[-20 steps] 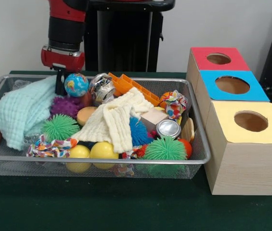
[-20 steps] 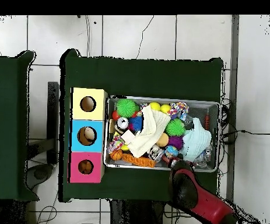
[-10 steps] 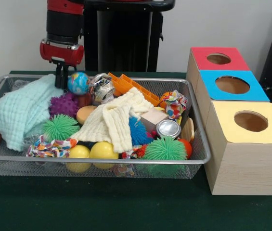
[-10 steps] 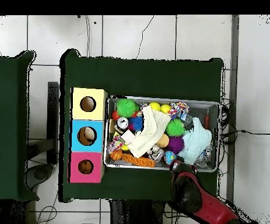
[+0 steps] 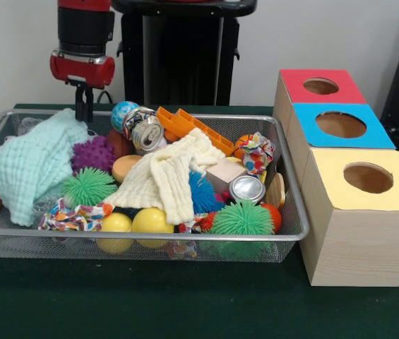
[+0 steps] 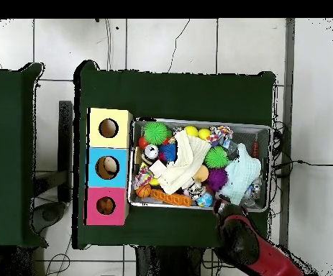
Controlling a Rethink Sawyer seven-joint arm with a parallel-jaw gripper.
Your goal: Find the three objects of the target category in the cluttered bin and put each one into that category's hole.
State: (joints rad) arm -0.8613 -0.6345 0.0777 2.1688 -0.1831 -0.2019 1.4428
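The wire bin (image 5: 15,232) holds mixed clutter. My gripper (image 5: 83,107) hangs over the bin's far left corner, above the mint cloth (image 5: 33,162), with its dark fingers close together and nothing between them. Right of it lie a small globe ball (image 5: 122,112) and a crushed silver can (image 5: 147,131). In the overhead view the gripper (image 6: 222,208) is at the bin's (image 6: 267,129) lower edge. Red (image 5: 320,86), blue (image 5: 340,125) and yellow (image 5: 367,178) holed boxes stand right of the bin.
Also in the bin are a purple spiky ball (image 5: 94,153), green spiky balls (image 5: 86,187), two yellow balls (image 5: 152,220), a cream cloth (image 5: 171,173), an orange plastic piece (image 5: 195,127), a can end (image 5: 246,188) and a wooden block (image 5: 224,171).
The gripper has risen and drifted left, away from the globe ball. The ball has rolled back and to the right, and the crushed can has shifted.
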